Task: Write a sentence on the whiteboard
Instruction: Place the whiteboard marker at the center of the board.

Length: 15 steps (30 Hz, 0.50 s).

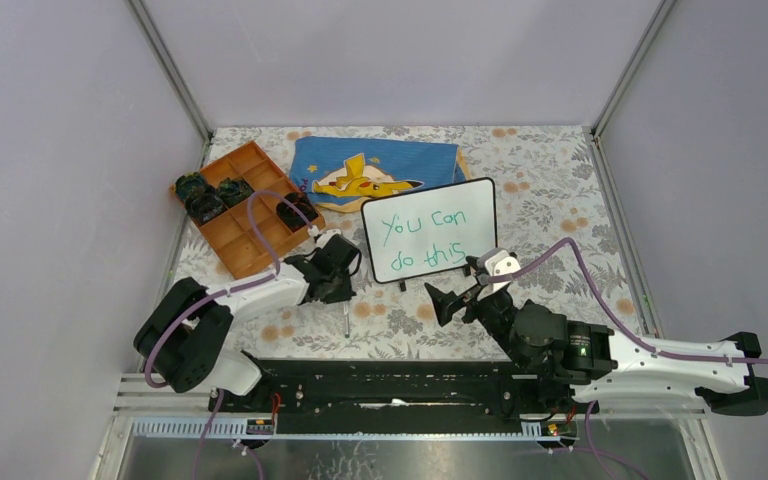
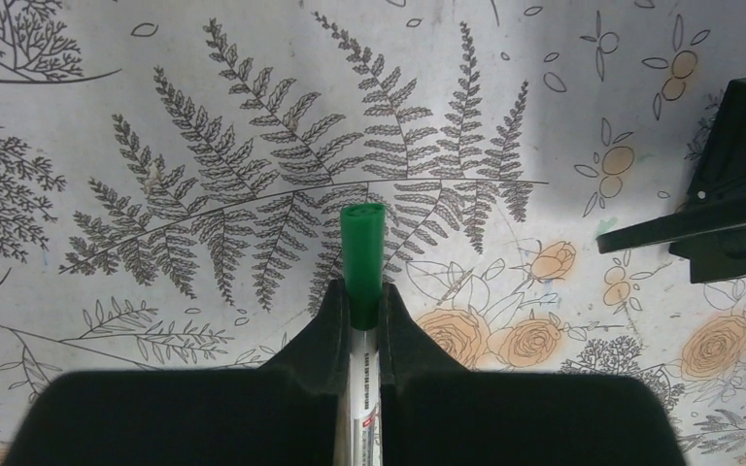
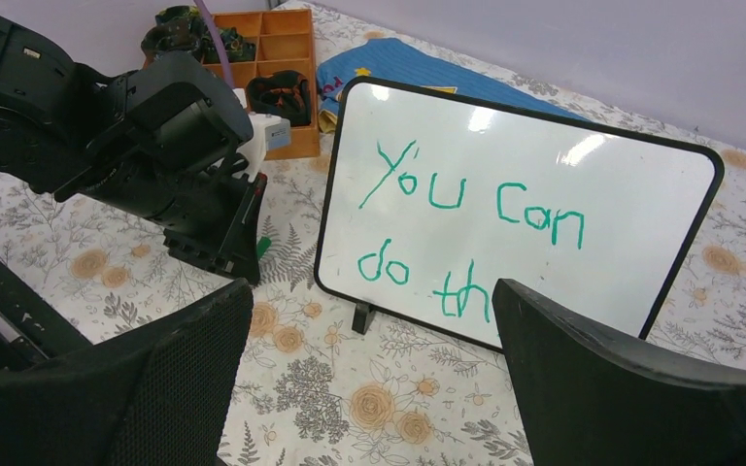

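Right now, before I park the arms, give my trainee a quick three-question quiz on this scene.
1. True or false: the left gripper is shut on a green marker.
2. What does the green sentence on the whiteboard say?
3. The right gripper is: A open and empty; B gripping the whiteboard; C holding the green marker.
Key: 1 true; 2 "You can do this"; 3 A.

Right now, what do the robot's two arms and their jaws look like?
Both the left arm and right arm mix white shells with bulky black joints. A purple cable loops along each. The jaws are matte black, broad wedge-shaped plates, finely textured inside.
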Available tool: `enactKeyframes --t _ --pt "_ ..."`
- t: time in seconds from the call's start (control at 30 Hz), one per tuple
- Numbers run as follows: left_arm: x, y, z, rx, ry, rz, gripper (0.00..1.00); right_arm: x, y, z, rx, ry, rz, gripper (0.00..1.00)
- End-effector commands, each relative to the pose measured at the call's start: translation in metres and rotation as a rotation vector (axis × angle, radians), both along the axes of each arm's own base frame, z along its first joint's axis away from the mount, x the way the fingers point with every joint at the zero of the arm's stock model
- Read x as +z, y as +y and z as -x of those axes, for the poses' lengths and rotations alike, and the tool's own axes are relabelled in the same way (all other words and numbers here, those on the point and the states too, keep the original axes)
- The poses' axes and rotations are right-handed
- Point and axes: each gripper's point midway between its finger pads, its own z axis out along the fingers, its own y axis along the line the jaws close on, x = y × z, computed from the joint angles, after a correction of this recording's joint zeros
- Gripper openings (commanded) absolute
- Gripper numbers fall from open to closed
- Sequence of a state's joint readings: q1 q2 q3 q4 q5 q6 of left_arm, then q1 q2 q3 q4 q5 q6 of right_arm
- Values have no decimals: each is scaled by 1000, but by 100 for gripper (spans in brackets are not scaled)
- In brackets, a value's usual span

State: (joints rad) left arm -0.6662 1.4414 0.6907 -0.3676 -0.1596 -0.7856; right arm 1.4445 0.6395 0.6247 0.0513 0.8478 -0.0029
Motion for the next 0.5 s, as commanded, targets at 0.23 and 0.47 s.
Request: enactKeyframes --t 0.23,0.47 --pt "-11 7 4 1 3 -15 37 6 -2 0 -20 17 -45 100" --pt "2 9 3 5 -26 -7 59 11 -4 -2 -29 9 -36 100"
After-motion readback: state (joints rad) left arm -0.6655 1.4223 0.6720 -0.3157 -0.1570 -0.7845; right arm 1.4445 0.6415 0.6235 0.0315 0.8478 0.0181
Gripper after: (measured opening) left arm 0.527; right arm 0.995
